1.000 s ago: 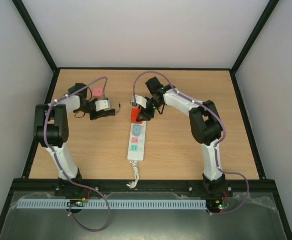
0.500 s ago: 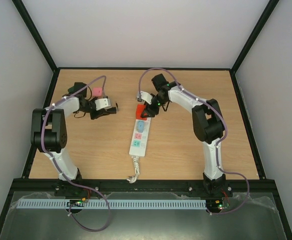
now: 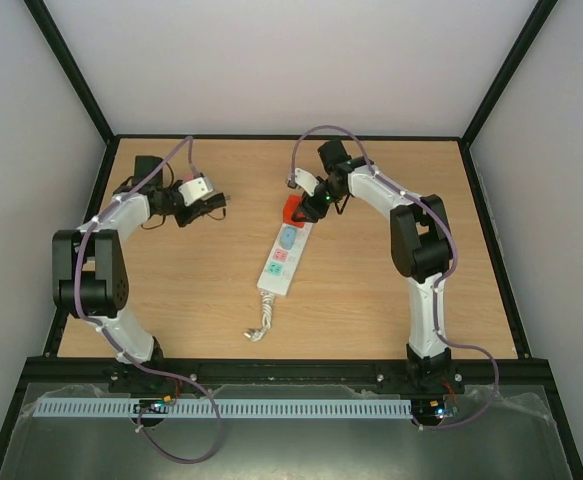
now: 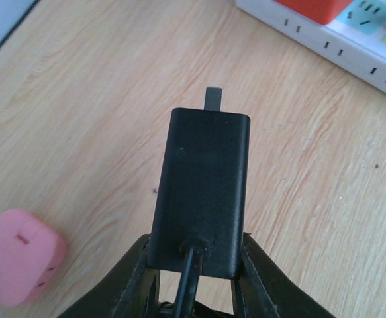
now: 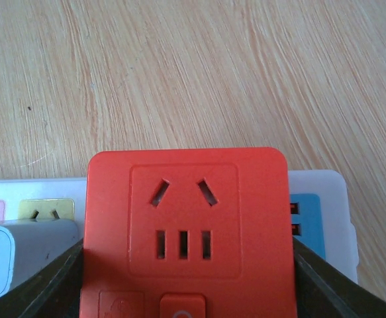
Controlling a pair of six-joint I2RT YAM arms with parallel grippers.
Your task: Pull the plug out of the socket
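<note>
A wooden table (image 3: 371, 300) seen from above; the white strip (image 3: 279, 262) lies slanted near its middle, between the two arms, its cord (image 3: 261, 325) trailing toward the near edge. The right gripper (image 5: 186, 281) is at the strip's far end, its fingers (image 5: 47, 285) clamped on either side of a red adapter (image 5: 185, 212) that is still seated in the strip. The left gripper (image 4: 194, 271) is well apart, at the far left, its fingers pressed on a black plug (image 4: 202, 185) held clear of the table, prong forward.

Risks, as a judgement: nothing pins the strip down, so a pull on the red adapter may lift or drag the whole strip instead of freeing it; the adapter's smooth sides may slip from the fingers; an angled pull could jam the pins; a swinging strip could knock the blue plug (image 3: 289, 238) seated just beside the adapter.

Count: two arms; two grippers; one strip; one cord; one red adapter; one blue plug; one black plug; one pink cube (image 4: 20, 265), loose on the table near the left gripper; the free outlet faces are too small to count surely.
</note>
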